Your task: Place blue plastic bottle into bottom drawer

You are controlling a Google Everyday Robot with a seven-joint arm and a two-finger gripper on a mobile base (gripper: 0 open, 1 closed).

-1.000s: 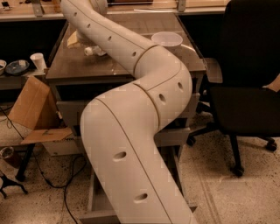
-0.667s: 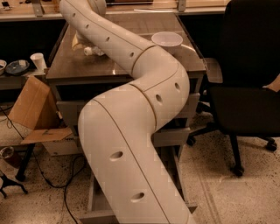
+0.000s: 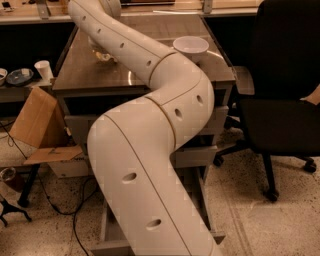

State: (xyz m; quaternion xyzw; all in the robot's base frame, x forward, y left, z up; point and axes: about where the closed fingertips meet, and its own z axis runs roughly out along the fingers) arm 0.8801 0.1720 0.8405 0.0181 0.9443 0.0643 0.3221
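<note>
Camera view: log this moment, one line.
arm: over tabletop | gripper: tabletop's left middle | bottom drawer: open | blue plastic bottle: unclear

gripper (image 3: 101, 50) behind arm (image 3: 150, 150), over table (image 3: 80, 72)

- The arm (image 3: 142, 190) fills the foreground, its thick lower link rising from the bottom edge and leaning up to the left.
- The elbow (image 3: 187, 95) bends sharply back.
- The forearm (image 3: 120, 42) stretches up and left to the rounded wrist (image 3: 109, 7) at the top edge.
- The gripper (image 3: 99, 49) sits beneath that far end, mostly hidden behind the forearm.
</note>
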